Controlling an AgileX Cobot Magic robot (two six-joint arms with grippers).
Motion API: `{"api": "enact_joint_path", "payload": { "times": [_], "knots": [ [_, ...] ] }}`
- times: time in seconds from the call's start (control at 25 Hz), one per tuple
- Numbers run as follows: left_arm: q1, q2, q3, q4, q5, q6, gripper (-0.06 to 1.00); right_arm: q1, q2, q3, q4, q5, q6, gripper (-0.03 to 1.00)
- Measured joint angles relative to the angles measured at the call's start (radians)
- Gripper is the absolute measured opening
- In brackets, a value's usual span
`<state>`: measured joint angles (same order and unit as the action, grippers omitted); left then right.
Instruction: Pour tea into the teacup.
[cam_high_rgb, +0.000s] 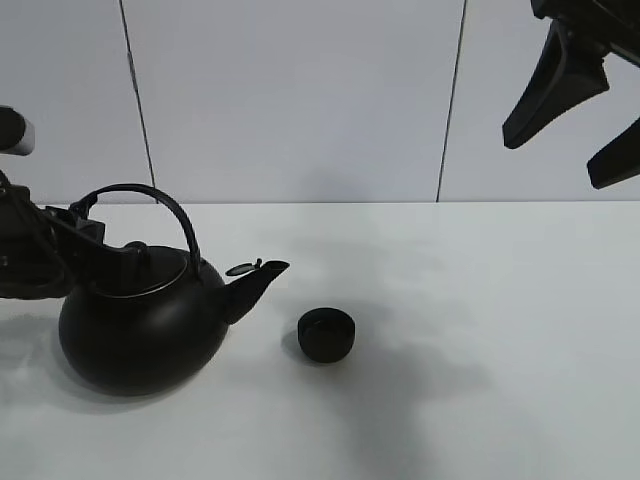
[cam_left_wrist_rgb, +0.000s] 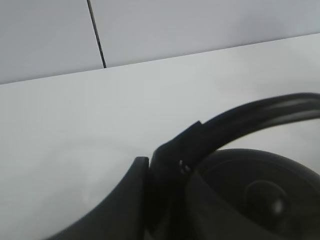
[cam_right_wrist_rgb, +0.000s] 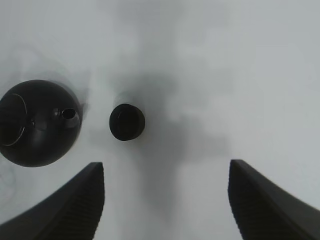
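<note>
Far left: left gripper (cam_high_rgb: 88, 222), black, clamped on the rear end of the arched black handle (cam_high_rgb: 150, 200) of the big round matte-black kettle (cam_high_rgb: 140, 325). In the left wrist view, fingers (cam_left_wrist_rgb: 165, 165) pressed against that handle (cam_left_wrist_rgb: 250, 117) with no gap showing, the kettle's lid (cam_left_wrist_rgb: 260, 192) just below them. Kettle body resting on the plain white table (cam_high_rgb: 480, 300), directly under the closed gripper, spout (cam_high_rgb: 258, 280) pointing away from it toward the right, small spout flap (cam_high_rgb: 240, 268) raised.

Just past the spout tip, apart from it: small round matte-black handleless teacup (cam_high_rgb: 326, 334), upright on the table, mouth open upward. Well away from the left gripper, on the far side of the kettle from it.

Far right, high above the table: right gripper (cam_high_rgb: 590, 110), black, fingers spread wide, holding nothing. From its wrist camera, both fingers (cam_right_wrist_rgb: 70, 205) wide apart, the teacup (cam_right_wrist_rgb: 127, 122) far below and off toward the left-arm side, beside the kettle (cam_right_wrist_rgb: 37, 122), neither between the fingers.

Behind: pale wall panels (cam_high_rgb: 300, 100) with dark vertical seams.
</note>
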<state>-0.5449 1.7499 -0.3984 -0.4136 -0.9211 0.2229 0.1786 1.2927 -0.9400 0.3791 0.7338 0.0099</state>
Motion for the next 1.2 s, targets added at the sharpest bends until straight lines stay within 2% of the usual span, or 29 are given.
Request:
{"api": "enact_joint_path", "payload": {
  "times": [0.08,0.28,0.4,0.68,1.2],
  "knots": [
    [0.000,0.000,0.013,0.004,-0.015,-0.009,0.13,0.000,0.000,0.000,0.001,0.000,0.000,0.48],
    [0.000,-0.004,0.047,0.009,-0.082,-0.026,0.28,0.000,0.000,0.000,0.001,-0.008,0.000,0.48],
    [0.000,-0.005,0.058,0.010,-0.106,-0.028,0.33,0.000,0.000,0.000,0.001,-0.015,0.000,0.48],
    [0.000,-0.006,0.091,0.074,-0.124,-0.092,0.35,0.000,0.000,0.000,0.001,-0.018,0.000,0.48],
    [0.000,-0.113,0.215,0.086,-0.201,-0.150,0.35,0.000,0.000,0.000,0.000,-0.020,0.000,0.48]
  ]
}}
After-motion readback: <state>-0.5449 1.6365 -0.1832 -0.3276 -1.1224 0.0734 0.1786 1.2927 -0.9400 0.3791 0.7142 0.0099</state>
